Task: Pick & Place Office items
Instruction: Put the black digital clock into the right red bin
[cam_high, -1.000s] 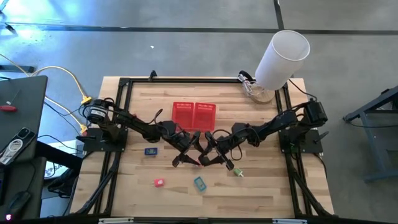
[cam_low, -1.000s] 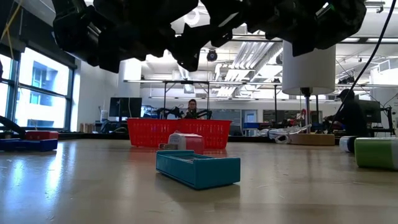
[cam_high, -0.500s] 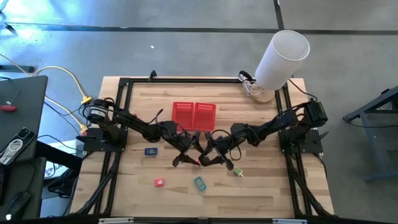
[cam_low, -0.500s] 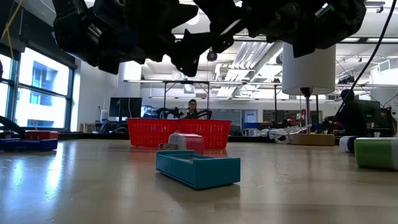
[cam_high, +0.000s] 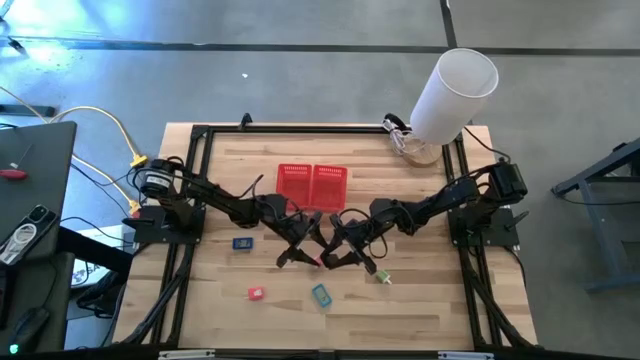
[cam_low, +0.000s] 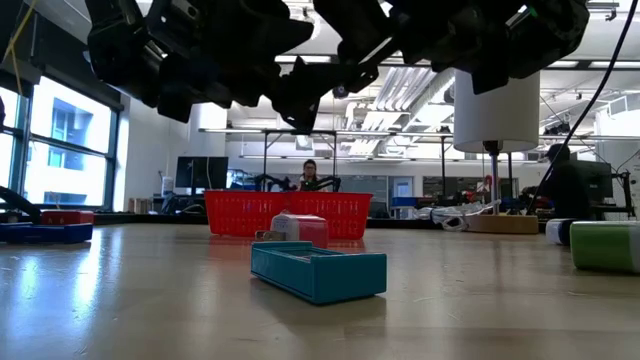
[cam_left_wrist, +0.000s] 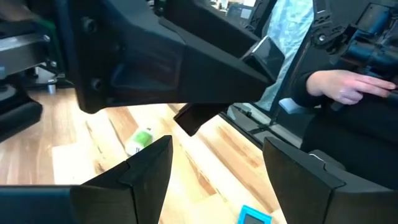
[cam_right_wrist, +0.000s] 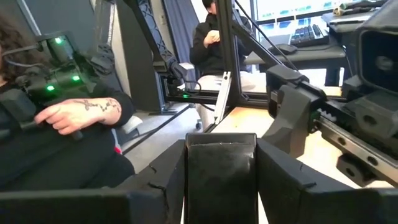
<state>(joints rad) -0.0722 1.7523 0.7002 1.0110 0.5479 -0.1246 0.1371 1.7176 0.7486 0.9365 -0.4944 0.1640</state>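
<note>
Over the last second little had shifted: in the high view both arms stayed meeting over the middle of the table, just nearer than the red mesh basket (cam_high: 312, 185), and in the low view only the arms' outlines overhead had turned slightly.

The right gripper (cam_high: 338, 252) was closed part-way on a black item (cam_right_wrist: 221, 167), a flat dark block standing between its fingers and held well above the wood. The left gripper (cam_high: 292, 252) faced it from the left with its fingers spread wide and nothing between them.

This looked like a hand-over, or a regrip, before the drop in the basket. Next, the left fingers would need to close squarely on the block's free end before the right let go.

The block's long axis seemed to run along the right fingers, its free end pointing left at the other claw; its exact tilt could not be told.
</note>
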